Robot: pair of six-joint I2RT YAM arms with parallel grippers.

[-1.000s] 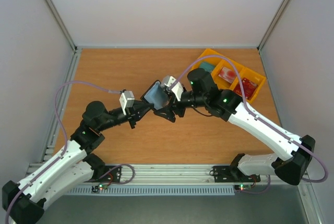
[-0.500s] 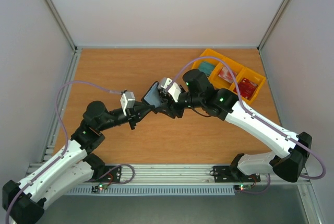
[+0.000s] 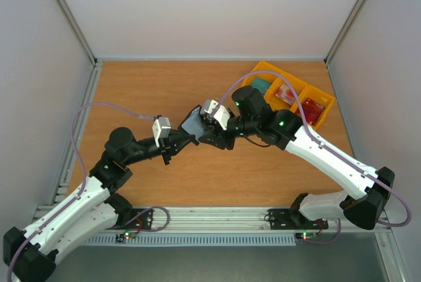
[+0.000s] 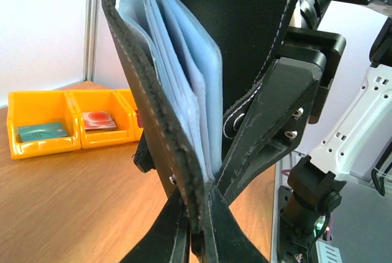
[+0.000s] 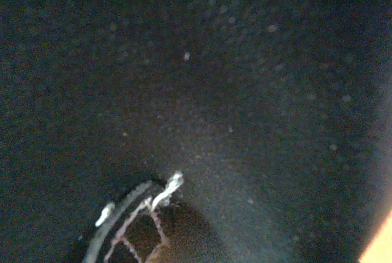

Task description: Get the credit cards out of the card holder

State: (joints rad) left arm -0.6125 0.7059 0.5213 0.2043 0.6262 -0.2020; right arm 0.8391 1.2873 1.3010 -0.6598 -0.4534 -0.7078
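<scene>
The card holder (image 3: 192,121) is held upright above the table's middle. My left gripper (image 3: 185,140) is shut on its lower edge. In the left wrist view the card holder (image 4: 177,79) gapes open, black stitched flaps around pale blue pockets, with my left gripper (image 4: 207,209) clamped at the fold. My right gripper (image 3: 206,131) is at the holder's right flap, and one of its fingers (image 4: 278,110) lies against the flap's outer side. The right wrist view is filled by a dark blurred surface. A red credit card (image 3: 287,93) and a teal one (image 3: 262,85) lie in the tray.
A yellow three-compartment tray (image 3: 262,66) stands at the back right and holds another red card (image 3: 313,108). In the left wrist view the tray (image 4: 43,95) is at the left. White walls enclose the wooden table (image 3: 145,91).
The right gripper has stayed at the card holder and its fingers have drawn closer together. The left gripper has kept its hold and barely shifted.
</scene>
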